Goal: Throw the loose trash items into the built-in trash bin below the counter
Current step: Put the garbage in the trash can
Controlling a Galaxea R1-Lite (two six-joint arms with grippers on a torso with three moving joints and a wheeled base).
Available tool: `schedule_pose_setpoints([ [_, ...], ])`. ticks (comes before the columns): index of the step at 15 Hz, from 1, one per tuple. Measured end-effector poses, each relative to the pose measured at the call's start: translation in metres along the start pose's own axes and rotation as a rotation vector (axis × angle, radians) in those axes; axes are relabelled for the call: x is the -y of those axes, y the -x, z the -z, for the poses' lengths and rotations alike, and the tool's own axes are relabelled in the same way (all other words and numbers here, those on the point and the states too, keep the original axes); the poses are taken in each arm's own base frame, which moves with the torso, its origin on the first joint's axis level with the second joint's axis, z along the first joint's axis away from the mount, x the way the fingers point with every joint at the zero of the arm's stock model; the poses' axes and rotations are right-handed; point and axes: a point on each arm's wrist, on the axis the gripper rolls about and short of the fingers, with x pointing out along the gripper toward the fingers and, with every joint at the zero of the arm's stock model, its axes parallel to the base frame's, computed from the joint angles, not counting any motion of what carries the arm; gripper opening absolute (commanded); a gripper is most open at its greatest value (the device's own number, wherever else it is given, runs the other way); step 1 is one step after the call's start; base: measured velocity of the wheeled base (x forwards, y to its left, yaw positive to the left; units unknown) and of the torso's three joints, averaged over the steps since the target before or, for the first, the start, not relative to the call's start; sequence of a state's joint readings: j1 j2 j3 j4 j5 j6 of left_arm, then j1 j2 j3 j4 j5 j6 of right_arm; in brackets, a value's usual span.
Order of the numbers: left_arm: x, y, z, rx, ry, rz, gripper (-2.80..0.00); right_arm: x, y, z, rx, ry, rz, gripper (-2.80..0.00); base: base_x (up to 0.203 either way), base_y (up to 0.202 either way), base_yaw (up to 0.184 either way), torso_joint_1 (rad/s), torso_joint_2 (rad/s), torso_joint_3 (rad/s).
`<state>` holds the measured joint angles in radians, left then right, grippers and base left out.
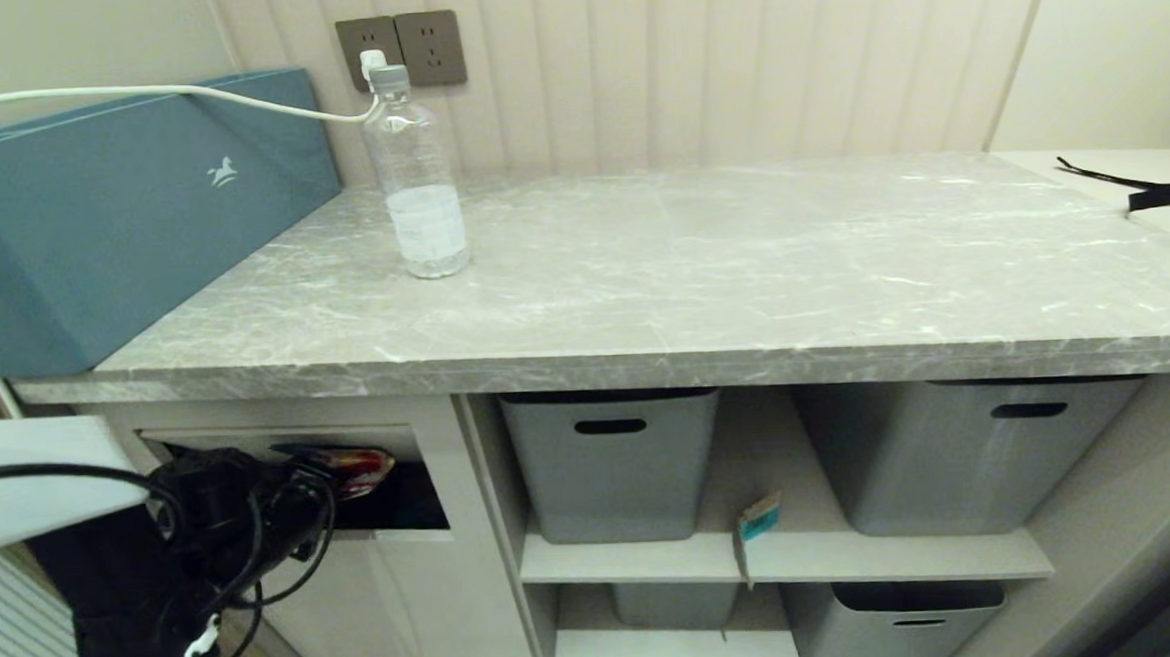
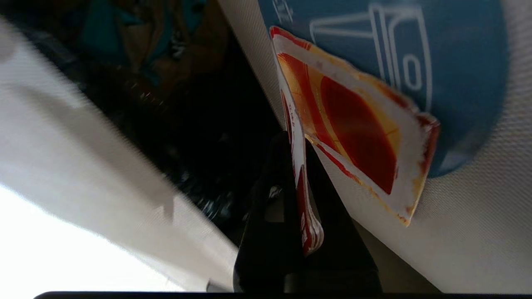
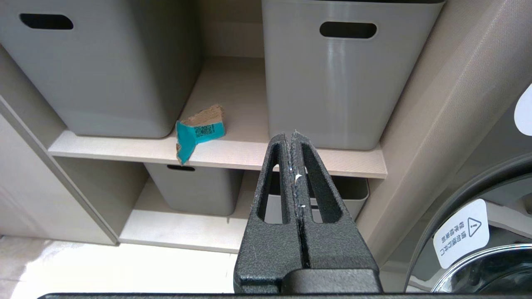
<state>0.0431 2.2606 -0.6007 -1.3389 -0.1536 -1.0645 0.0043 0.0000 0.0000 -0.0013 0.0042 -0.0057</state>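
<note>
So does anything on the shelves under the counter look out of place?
Yes: a torn teal paper scrap lies on the beige shelf between two grey plastic tubs, its corner hanging over the front edge. It looks like litter.

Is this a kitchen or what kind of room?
Probably a laundry or utility nook: a stone counter, grey storage tubs on shelves below, and what looks like a washing machine door.

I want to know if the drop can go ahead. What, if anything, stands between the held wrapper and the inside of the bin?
Nothing visible does. The left tool is shut on the snack wrapper, which lies against the pushed-in flap. The dark opening of the trash bin beside it looks clear.
</note>
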Motion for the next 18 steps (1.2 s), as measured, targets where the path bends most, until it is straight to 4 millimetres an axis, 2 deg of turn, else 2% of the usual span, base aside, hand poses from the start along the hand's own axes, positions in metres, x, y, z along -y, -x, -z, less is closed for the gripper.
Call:
schedule_pose_setpoints([
  [6,0.007,-0.023,0.007,-0.009,-0.015,0.028,-2.80,0.000,0.000,0.000,0.000,0.000,0.000,-2.80,0.000,0.000,0.000,0.000,0.00,0.000],
  [14,0.008,-0.038,0.014,-0.022,-0.030,0.049,-2.80,0.000,0.000,0.000,0.000,0.000,0.000,-2.80,0.000,0.000,0.000,0.000,0.00,0.000],
  [18,0.006,-0.051,0.014,0.002,-0.026,-0.002,-2.80,0.000,0.000,0.000,0.000,0.000,0.000,-2.80,0.000,0.000,0.000,0.000,0.00,0.000],
])
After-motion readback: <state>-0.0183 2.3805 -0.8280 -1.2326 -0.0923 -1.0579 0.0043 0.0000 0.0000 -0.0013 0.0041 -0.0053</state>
